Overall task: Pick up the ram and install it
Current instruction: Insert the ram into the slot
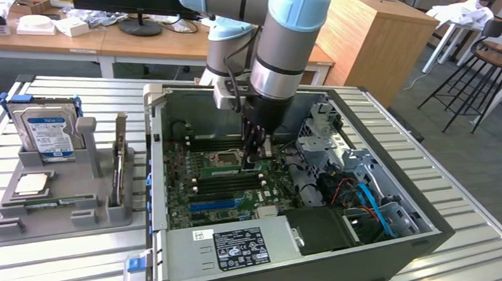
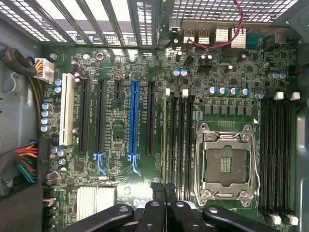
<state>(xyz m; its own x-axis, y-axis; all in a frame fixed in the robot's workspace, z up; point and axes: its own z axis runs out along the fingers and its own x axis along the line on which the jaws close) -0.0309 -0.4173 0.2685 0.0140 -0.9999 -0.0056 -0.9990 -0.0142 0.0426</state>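
Pinching narrow on the top edge of the ram point(image 2: 164, 137), the pincer point(image 2: 164, 189) hangs low inside the open computer case point(image 1: 425, 234), right above the motherboard point(image 2: 120, 63). The ram stands edge-on beneath the black fingers point(image 2: 155, 193), lined up along the outermost of the black memory slots point(image 2: 179, 140), the one on the side of the blue slot point(image 2: 133, 121) and away from the processor socket point(image 2: 227, 162).

By my reading the pickup is done and the stick has been carried to its place. What is left is the seating itself. Whether the ram has already gone fully down and the white end latches have closed, I cannot tell.

From this angle the ram appears as a thin, straight, pale green line, about as long as the slots beside it. Its chips are hidden.
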